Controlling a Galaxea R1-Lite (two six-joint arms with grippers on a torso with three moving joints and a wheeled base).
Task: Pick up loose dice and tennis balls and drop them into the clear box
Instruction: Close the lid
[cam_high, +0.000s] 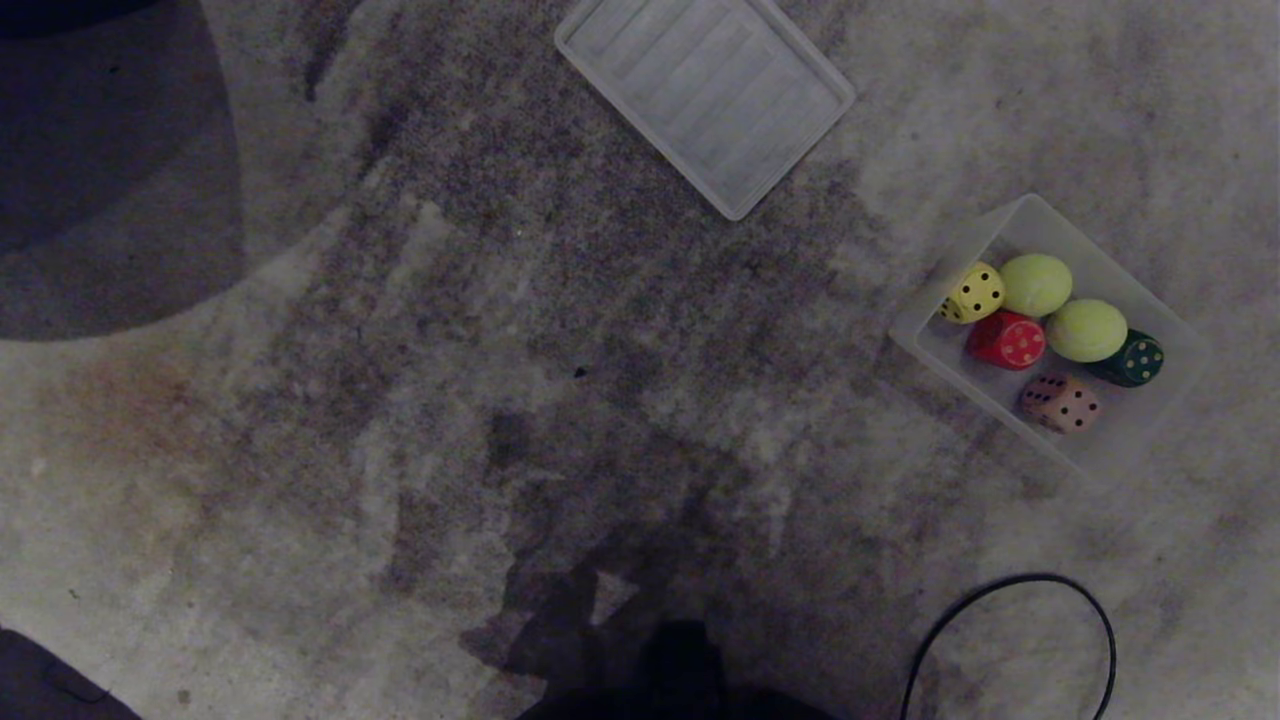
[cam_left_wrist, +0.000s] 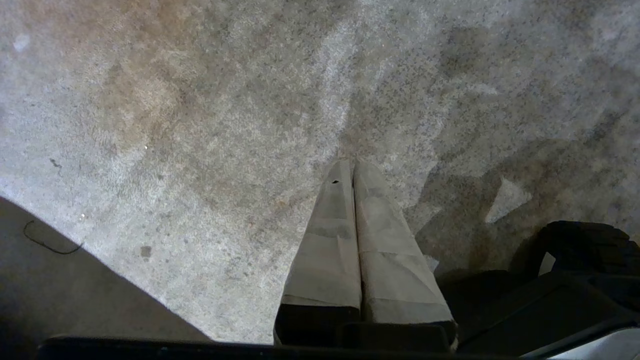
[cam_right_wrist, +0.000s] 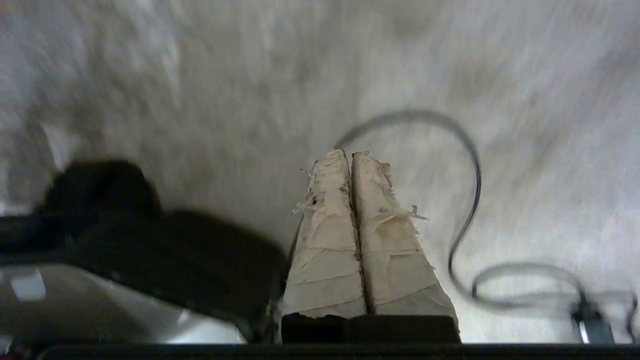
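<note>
Right gripper (cam_right_wrist: 350, 155) and left gripper (cam_left_wrist: 352, 165): jaws closed, empty, above carpet (cam_high: 450, 400). Clear box (cam_high: 1150, 300) lies far right, nearer the right arm, holding all dice (cam_high: 1008, 340) and tennis balls (cam_high: 1086, 330); none loose.

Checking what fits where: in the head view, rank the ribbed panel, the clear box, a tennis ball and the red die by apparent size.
1. Clear box, slightly larger in outline.
2. Ribbed panel, close behind; the camera's slant makes that gap unsure.
3. Tennis ball.
4. Red die, only slightly smaller than the ball; nearly alike.
</note>
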